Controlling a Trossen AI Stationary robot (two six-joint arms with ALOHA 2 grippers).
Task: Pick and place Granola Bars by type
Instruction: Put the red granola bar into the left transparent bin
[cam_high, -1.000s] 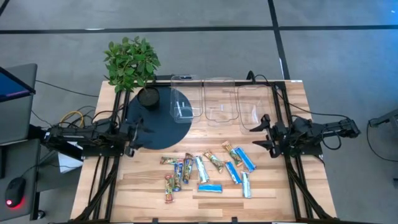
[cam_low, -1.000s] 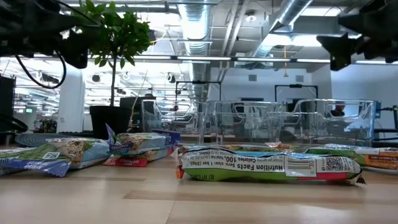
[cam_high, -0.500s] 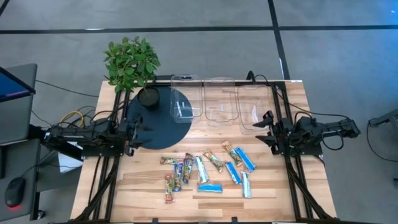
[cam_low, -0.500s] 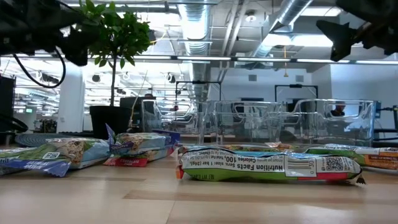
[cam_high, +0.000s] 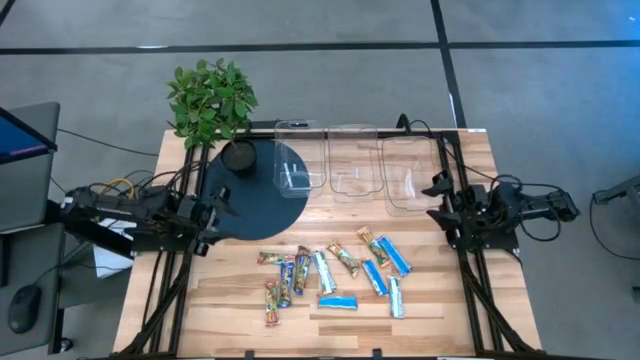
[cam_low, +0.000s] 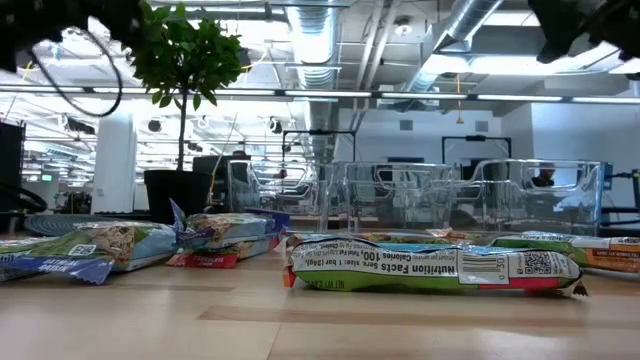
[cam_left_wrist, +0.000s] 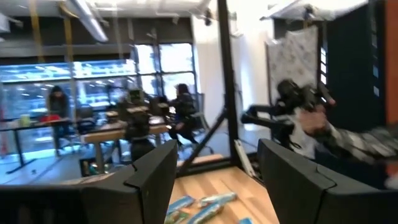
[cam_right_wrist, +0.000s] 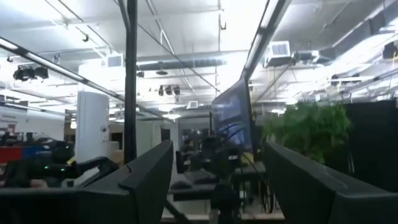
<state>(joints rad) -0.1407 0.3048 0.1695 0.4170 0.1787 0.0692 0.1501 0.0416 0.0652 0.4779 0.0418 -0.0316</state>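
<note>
The Granola Bars lie scattered flat on the wooden table's near half, in blue, silvery-white and brown-orange wrappers. The low view shows them close up, and two blue ones show in the left wrist view. My left gripper hangs open above the table's left side, over the edge of a dark round mat. Its fingers hold nothing. My right gripper hangs open above the table's right side, beside the rightmost tub. Its fingers are tipped upward and hold nothing. Both grippers are well clear of the bars.
Three clear plastic tubs stand in a row at the table's far middle. A potted plant stands at the far left on the dark round mat. Black frame rails run along both sides. People sit at desks beyond the table.
Both grippers have risen above the table and tipped their fingers upward. In the low view they climb toward the picture's top. Neither has opened or shut. The bars have stayed where they were.
</note>
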